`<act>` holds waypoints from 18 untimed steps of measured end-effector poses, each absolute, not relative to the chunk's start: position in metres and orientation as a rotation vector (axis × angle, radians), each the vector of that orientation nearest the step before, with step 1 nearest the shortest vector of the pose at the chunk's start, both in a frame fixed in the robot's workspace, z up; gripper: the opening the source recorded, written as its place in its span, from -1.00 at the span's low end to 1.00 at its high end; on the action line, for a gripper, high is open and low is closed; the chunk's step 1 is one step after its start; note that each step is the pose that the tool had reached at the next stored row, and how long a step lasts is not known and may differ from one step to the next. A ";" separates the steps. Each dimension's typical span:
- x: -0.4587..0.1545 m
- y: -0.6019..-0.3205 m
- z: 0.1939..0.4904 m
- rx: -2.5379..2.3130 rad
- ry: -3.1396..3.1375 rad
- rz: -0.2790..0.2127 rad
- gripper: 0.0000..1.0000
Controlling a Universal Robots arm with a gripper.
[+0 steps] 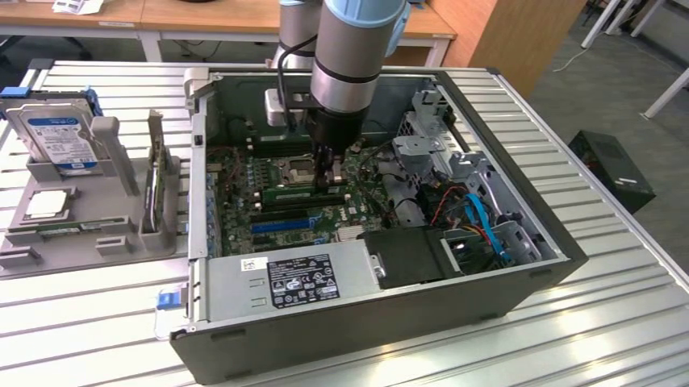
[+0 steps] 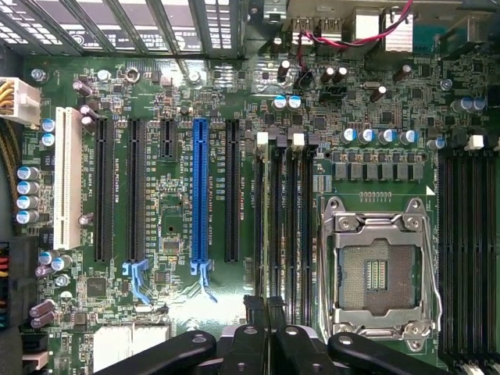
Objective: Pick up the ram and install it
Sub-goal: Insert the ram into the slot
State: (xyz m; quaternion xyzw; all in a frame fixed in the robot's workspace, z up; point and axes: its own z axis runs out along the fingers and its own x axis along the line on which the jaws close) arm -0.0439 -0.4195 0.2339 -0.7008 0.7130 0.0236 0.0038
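The ram [image 1: 293,192] is a thin green stick standing on edge along the black memory slots [image 2: 285,219] of the motherboard inside the open computer case [image 1: 538,242]. My gripper [image 1: 331,179] hangs straight down over it from the arm, fingers shut, their tips at the stick's top edge towards its end on the exterior view's right. In the wrist view the shut gripper [image 2: 266,306] points along the slot nearest the blue connector. There the stick shows only as a thin dark edge, so how deep it sits is unclear.
The empty processor socket [image 2: 379,269] lies beside the slots, with more slots [image 2: 469,250] past it. A power supply [image 1: 290,278] and cabled drive bays [image 1: 473,218] crowd the case. On the exterior view's left, a grey holder [image 1: 140,234] carries a hard drive [image 1: 60,141] and a processor chip [image 1: 48,205].
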 end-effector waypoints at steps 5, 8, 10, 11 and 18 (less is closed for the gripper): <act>-0.044 -0.420 0.234 -2.206 2.225 0.074 -0.76; -0.044 -0.420 0.234 -2.214 2.217 0.074 -0.76; -0.044 -0.420 0.234 -2.216 2.215 0.074 -0.76; -0.044 -0.420 0.234 -2.216 2.215 0.074 -0.76; -0.044 -0.420 0.232 -2.216 2.216 0.074 -0.76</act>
